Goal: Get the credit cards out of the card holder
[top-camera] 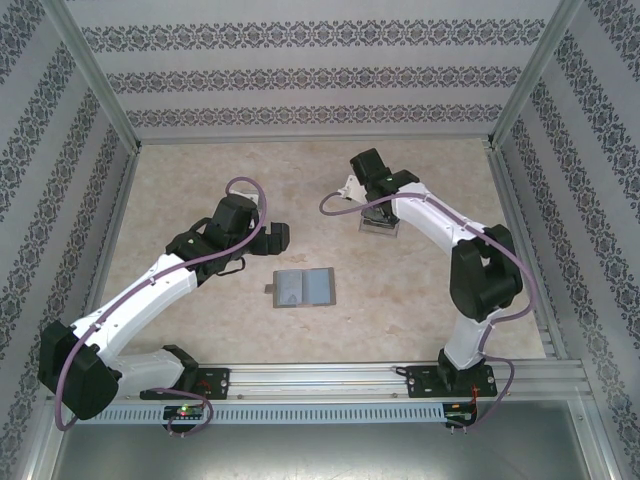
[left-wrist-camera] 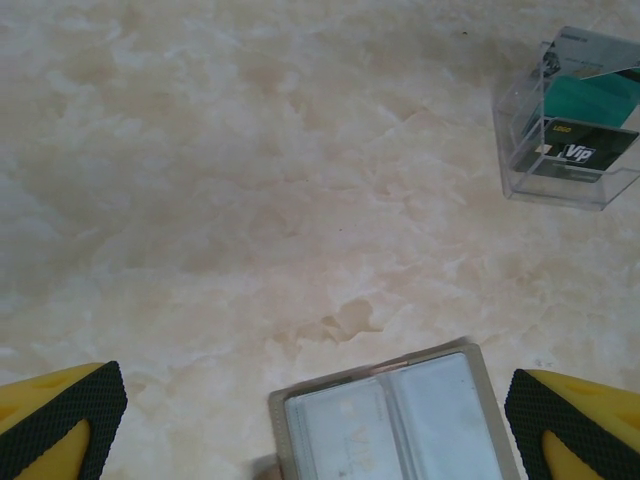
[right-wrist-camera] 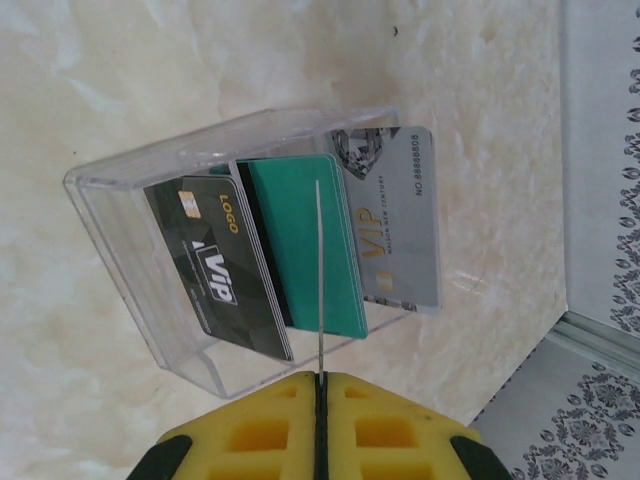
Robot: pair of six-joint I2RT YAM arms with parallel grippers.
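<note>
Right pincer (right-wrist-camera: 320,380) pinching thin card (right-wrist-camera: 318,280) over clear case (right-wrist-camera: 110,210)

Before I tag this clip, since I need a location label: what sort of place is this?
Likely a lab test cell, not a home: a marble-look table walled by patterned panels on metal posts, with the left arm and right arm bolted to a rail at its near edge.

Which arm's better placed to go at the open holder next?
Left. Its jaws are open, with the holder between them in its wrist view. The right jaws are shut on a card held edge-on above the clear case, farther from the holder.
</note>
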